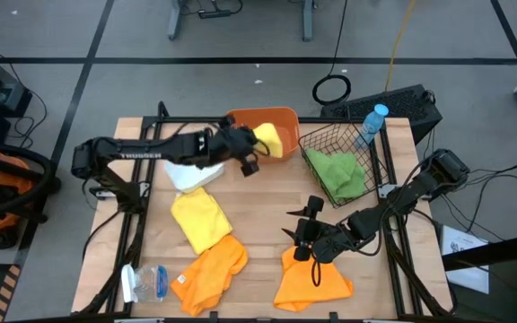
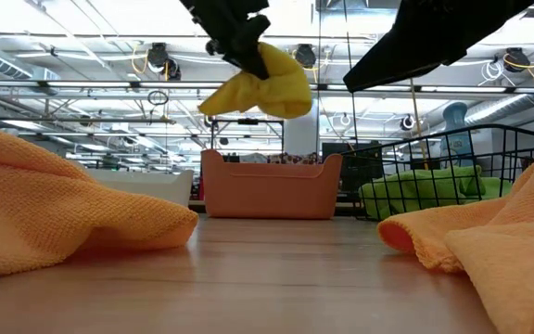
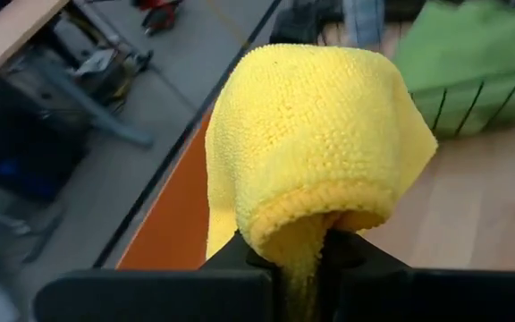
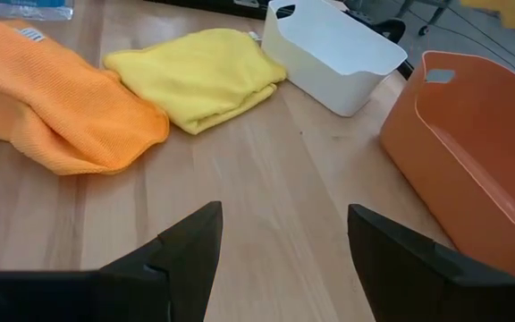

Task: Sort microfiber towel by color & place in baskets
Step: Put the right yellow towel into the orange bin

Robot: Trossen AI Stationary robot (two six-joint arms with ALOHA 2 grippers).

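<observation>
My left gripper (image 1: 257,146) is shut on a bunched yellow towel (image 1: 268,139), held in the air over the near rim of the orange tub (image 1: 281,118) at the far edge. In the low view the yellow towel (image 2: 260,86) hangs above the orange tub (image 2: 269,187). My right gripper (image 1: 302,230) is open and hovers just above an orange towel (image 1: 312,283) lying at the near edge. A second yellow towel (image 1: 200,218) and another orange towel (image 1: 212,269) lie flat on the table. A green towel (image 1: 340,175) sits in the black mesh basket (image 1: 317,139). The white tray (image 1: 185,177) is partly under my left arm. My left gripper pinches the yellow towel between its two fingers (image 3: 240,255) at a bunched, folded part (image 3: 316,228), several layers thick. The fingers slant down from the table's left. The towel is lifted clear and bulges out past the fingertips in a rounded wad (image 3: 316,125).
A blue-capped clear bottle (image 1: 372,122) stands in the mesh basket. A clear plastic packet (image 1: 146,283) lies at the near left corner. Bare wood (image 1: 263,206) shows in the middle of the table. The right wrist view shows the white tray (image 4: 329,49) beside the orange tub (image 4: 472,170).
</observation>
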